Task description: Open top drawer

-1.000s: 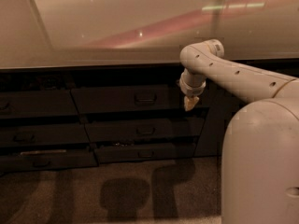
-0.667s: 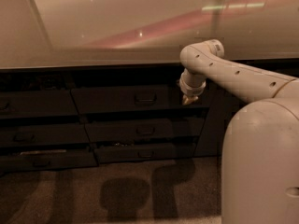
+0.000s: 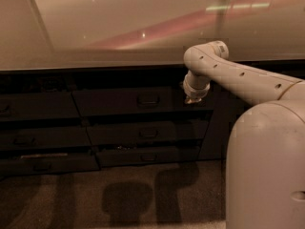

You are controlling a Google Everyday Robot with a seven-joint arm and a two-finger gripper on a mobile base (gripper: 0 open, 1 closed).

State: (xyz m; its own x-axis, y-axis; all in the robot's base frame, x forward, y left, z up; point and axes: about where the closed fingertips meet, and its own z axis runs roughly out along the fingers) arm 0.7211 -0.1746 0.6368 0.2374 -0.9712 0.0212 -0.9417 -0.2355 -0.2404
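The top drawer [image 3: 114, 102] is a wide dark front just under the countertop, in the middle column, with a small loop handle [image 3: 148, 100] at its centre. The front lies level with the neighbouring fronts and no tray shows. My gripper [image 3: 193, 99] hangs from the pale wrist at the drawer's right end, well to the right of the handle and about level with it. It points down and away, close to the drawer face.
A pale countertop [image 3: 119, 27] overhangs the drawers. Two lower drawers [image 3: 147, 133] sit below the top one, and more drawers [image 3: 33, 109] stand to the left. My pale base [image 3: 267, 166] fills the lower right. Carpeted floor [image 3: 119, 194] lies in front.
The gripper has closed at the right end of the top drawer. The drawer fronts have not moved.
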